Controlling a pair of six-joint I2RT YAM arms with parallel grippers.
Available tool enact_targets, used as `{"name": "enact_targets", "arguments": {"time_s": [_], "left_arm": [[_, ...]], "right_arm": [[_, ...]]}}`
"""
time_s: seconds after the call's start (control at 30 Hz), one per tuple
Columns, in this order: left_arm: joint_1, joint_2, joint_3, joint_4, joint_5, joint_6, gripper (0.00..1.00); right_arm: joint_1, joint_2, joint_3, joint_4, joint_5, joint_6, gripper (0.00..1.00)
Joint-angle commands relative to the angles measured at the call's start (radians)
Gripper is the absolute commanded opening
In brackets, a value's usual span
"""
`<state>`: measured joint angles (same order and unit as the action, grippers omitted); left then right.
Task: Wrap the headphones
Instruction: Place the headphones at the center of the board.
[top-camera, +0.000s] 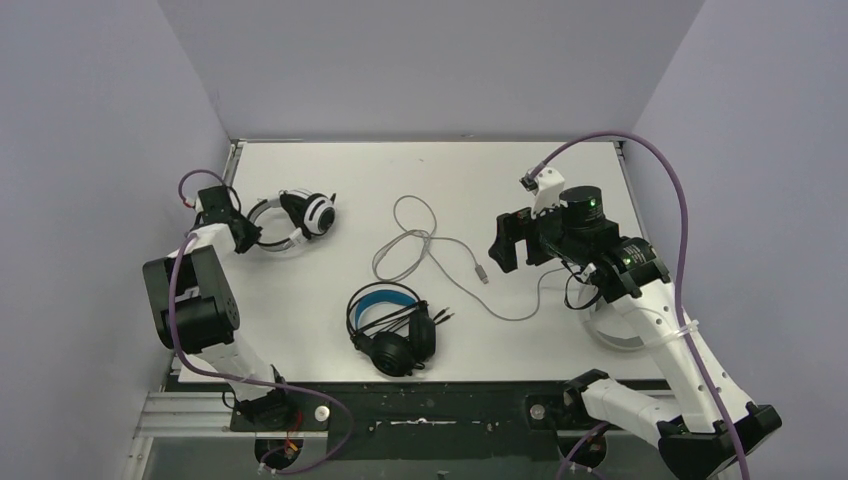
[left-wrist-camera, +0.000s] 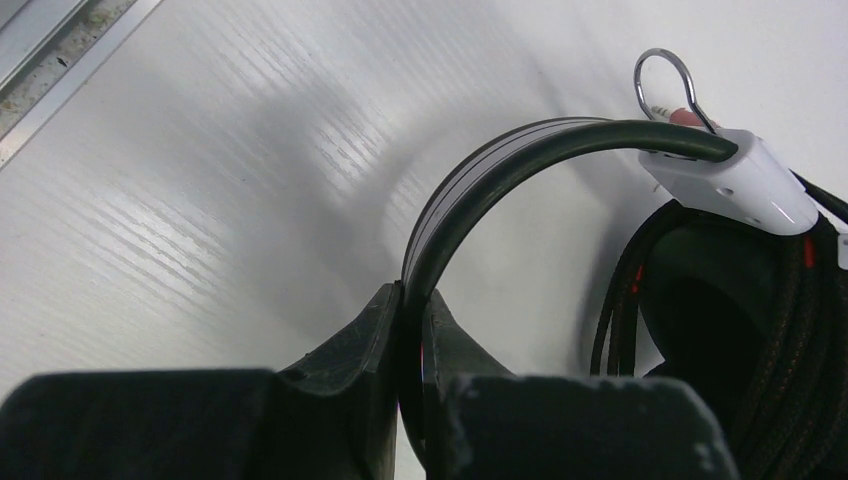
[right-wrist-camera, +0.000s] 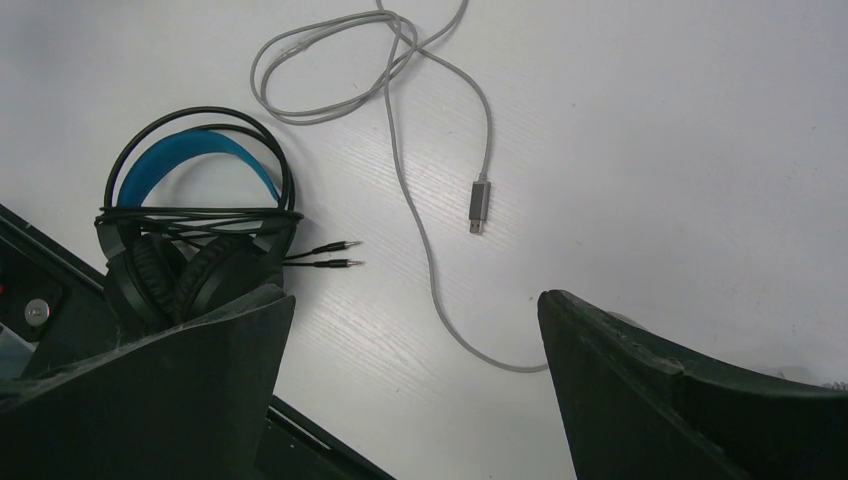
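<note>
Top external view: nearest the arms, the black headset (top-camera: 392, 325) lies on the worktop (top-camera: 300, 320), its cable wound around it. Beyond, a loose grey cable (top-camera: 425, 245) sprawls mid-worktop, with the right pincer (top-camera: 503, 243) spread wide above it. Far left, the left pincer (top-camera: 242, 233) clamps the white headset (top-camera: 297, 218) by its headband.

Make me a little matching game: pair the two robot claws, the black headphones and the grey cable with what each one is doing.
Things:
1. left gripper
2. right gripper
3. black headphones
4. grey cable

States:
A. sprawled loose, plug bare
B. open, holding nothing
C. own cable wound round it
D. shut on the white headset, at its band

Pairs: 1-D, 2-B, 3-C, 4-A
</note>
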<state>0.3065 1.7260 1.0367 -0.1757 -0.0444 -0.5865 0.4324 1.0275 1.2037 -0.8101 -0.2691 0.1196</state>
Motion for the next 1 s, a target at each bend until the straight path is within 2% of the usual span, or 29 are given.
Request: {"name": "enact_targets", "arguments": {"time_s": [0.0, 0.13, 0.43, 0.53, 0.7, 0.77, 0.87, 0.97], "left_arm": [[-0.014, 0.004, 0.058, 0.084, 0.028, -0.037, 0.01], [-0.045, 0.011, 0.058, 0.048, -0.01, -0.046, 0.05], [-0.058, 0.031, 0.089, -0.048, -0.046, -0.067, 0.23], [-0.052, 0.016, 0.09, -0.06, -0.056, -0.065, 0.36], [-0.038, 0.0, 0.107, -0.11, -0.061, -0.065, 0.48], [-0.028, -0.022, 0.12, -0.137, -0.059, -0.068, 0.62], [-0.007, -0.081, 0.144, -0.167, -0.05, -0.063, 0.73], [0.002, -0.176, 0.164, -0.205, -0.037, -0.035, 0.76]], "right_arm": [[-0.005, -0.002, 0.029, 0.05, -0.001, 0.012, 1.0], [-0.005, 0.018, 0.036, 0.051, 0.001, 0.013, 1.0], [-0.005, 0.011, 0.031, 0.056, 0.013, 0.027, 1.0], [-0.006, 0.008, 0.037, 0.049, 0.025, 0.026, 1.0], [-0.006, 0.016, 0.05, 0.048, 0.025, 0.025, 1.0], [-0.006, 0.02, 0.055, 0.048, 0.03, 0.026, 1.0], [-0.006, 0.03, 0.057, 0.044, 0.043, 0.027, 1.0], [-0.007, 0.035, 0.046, 0.05, 0.093, 0.054, 1.0]]}}
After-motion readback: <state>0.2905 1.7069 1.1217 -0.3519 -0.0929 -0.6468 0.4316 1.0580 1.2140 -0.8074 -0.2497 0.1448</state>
